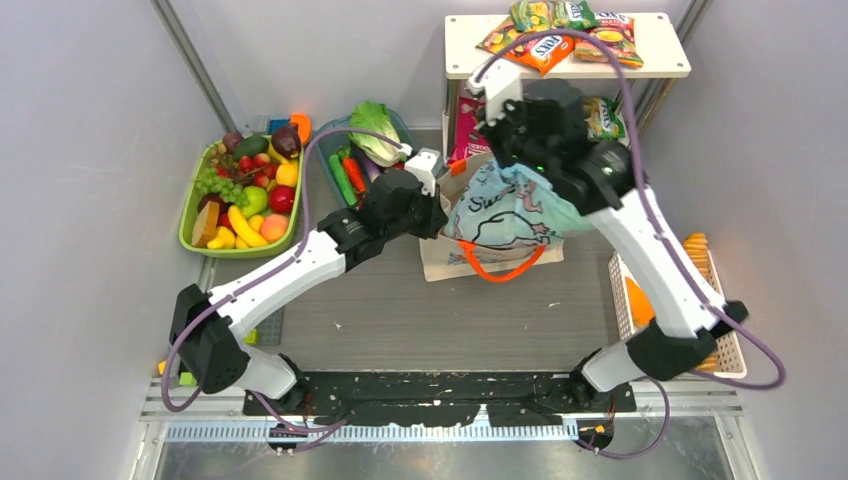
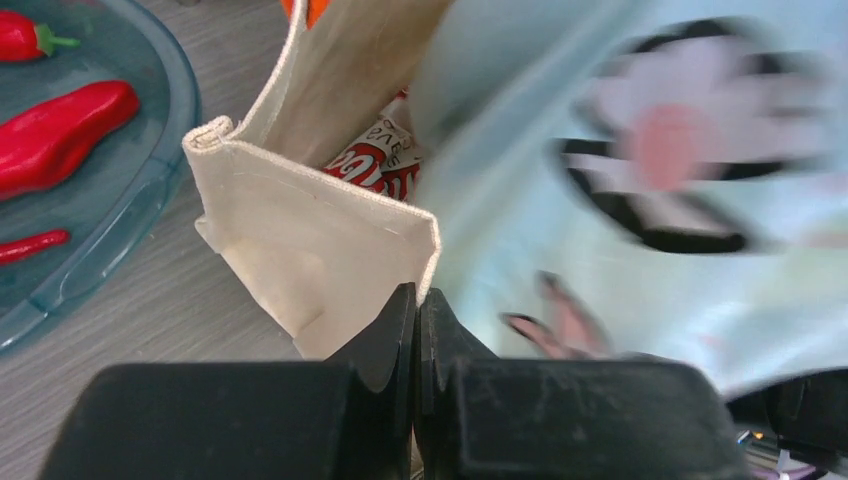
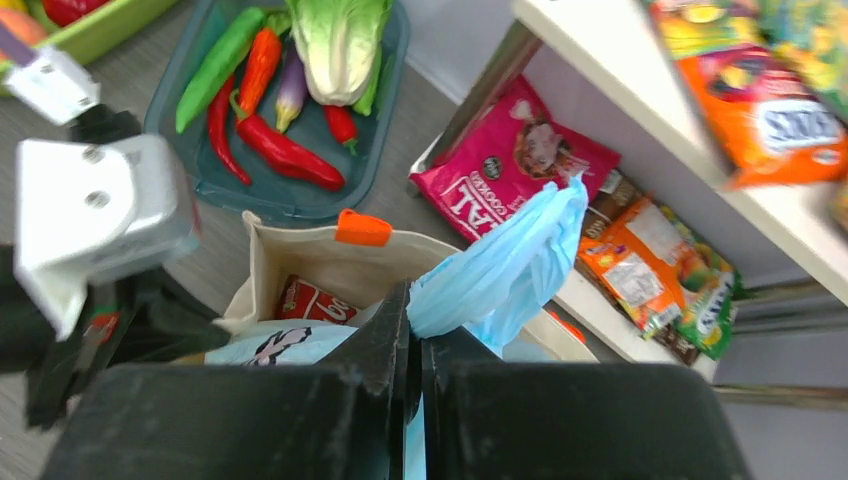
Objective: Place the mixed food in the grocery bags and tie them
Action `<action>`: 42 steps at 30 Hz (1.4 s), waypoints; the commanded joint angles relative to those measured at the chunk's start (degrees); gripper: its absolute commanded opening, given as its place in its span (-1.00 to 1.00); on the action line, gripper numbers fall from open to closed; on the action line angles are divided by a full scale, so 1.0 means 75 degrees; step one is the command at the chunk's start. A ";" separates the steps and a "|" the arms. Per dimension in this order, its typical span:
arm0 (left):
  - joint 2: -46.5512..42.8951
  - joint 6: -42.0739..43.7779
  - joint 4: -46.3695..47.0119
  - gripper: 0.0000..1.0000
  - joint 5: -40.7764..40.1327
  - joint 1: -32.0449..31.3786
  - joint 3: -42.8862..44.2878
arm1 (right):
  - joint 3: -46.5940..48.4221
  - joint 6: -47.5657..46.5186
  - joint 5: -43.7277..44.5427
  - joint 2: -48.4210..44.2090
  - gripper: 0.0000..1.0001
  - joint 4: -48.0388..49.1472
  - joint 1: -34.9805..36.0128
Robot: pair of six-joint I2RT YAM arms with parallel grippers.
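Observation:
The beige canvas tote (image 1: pixel 450 258) with an orange handle (image 1: pixel 506 269) stands open at mid-table. My left gripper (image 1: pixel 443 212) is shut on the tote's rim (image 2: pixel 300 235), pinching a corner of the cloth between the fingertips (image 2: pixel 417 300). My right gripper (image 1: pixel 503 158) is shut on the bunched top of the light-blue plastic bag (image 3: pixel 505 265) and holds the bag (image 1: pixel 512 207) over the tote's mouth; the bag looks blurred in the left wrist view (image 2: pixel 640 190). A red snack packet (image 2: pixel 372 165) lies inside the tote (image 3: pixel 330 262). The gripper pinch shows in the right wrist view (image 3: pixel 414 312).
A teal tray (image 1: pixel 333 185) holds pale-green cabbage (image 3: pixel 335 35) and red peppers (image 3: pixel 285 152). A green tray (image 1: pixel 186 215) holds toy fruit. A white shelf (image 1: pixel 660 60) at the back carries snack packets (image 1: pixel 520 45), with a pink packet (image 3: pixel 510 165) below. A white mesh basket (image 1: pixel 622 292) with biscuits (image 1: pixel 697 250) is at right.

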 commanded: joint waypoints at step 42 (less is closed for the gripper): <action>-0.1584 -0.0029 0.0023 -1.00 0.0533 0.0701 -0.0817 | -0.4205 0.3175 -0.0217 -0.2723 0.63 0.2175 -0.1727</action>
